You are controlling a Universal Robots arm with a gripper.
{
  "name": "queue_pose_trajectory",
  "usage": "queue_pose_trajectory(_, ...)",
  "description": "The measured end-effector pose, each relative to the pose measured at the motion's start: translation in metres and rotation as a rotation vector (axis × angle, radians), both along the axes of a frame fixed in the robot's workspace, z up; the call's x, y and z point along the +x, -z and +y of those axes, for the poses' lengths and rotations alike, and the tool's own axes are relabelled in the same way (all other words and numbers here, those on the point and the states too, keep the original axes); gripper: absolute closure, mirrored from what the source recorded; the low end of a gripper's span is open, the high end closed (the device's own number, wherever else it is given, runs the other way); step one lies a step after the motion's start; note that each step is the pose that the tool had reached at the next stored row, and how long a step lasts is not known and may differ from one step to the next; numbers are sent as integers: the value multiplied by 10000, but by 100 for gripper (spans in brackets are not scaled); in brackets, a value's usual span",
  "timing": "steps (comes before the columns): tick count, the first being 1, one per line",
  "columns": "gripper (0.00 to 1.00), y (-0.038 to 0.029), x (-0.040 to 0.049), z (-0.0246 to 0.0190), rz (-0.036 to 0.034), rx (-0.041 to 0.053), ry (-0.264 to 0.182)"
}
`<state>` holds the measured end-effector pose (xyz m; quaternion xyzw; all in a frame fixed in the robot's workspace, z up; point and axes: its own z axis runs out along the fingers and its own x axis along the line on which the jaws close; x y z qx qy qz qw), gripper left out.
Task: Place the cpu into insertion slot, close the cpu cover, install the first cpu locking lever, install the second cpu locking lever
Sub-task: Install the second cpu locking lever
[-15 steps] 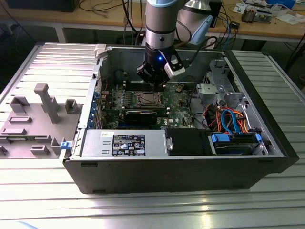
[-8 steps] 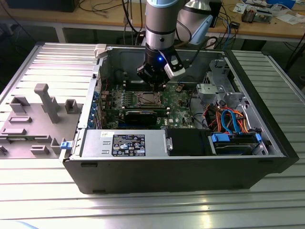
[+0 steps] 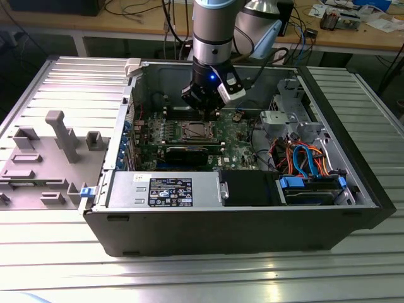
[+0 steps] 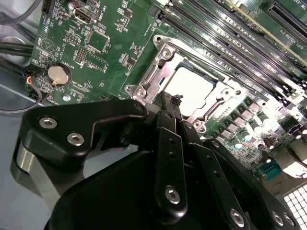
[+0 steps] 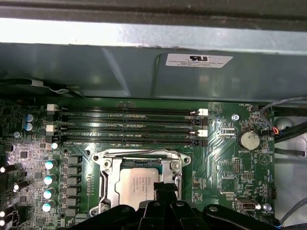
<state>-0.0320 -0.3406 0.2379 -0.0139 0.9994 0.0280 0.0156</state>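
The cpu (image 4: 194,86) lies flat in its socket on the green motherboard, its silvery top facing up; it is also seen at cpu (image 5: 134,184) and cpu (image 3: 197,130). The cpu cover (image 4: 156,72) lies down around it as a silvery frame, with the chip showing through its window in both wrist views, cover (image 5: 106,184). My gripper (image 4: 177,101) has its black fingers pressed together. Their tip sits at the socket's edge right beside the chip, gripper (image 5: 165,188). In the exterior view the gripper (image 3: 203,107) hangs low inside the open case over the socket.
Memory slots (image 5: 129,127) run along one side of the socket and a coin battery (image 5: 249,140) sits nearby. The case wall (image 5: 144,67) rises behind the board. A power supply (image 3: 164,189), drive cage with cables (image 3: 309,164) and grey fixture block (image 3: 44,158) surround it.
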Motion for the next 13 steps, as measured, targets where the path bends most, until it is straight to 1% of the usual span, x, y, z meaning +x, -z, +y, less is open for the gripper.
queue_pose_trajectory(5, 89, -7, 0, -5, 1, -1, -1)
queue_pose_trajectory(9, 89, -1, 0, -43, 0, 0, 0)
queue_pose_trajectory(13, 89, 1, 0, -60, 0, 1, 1)
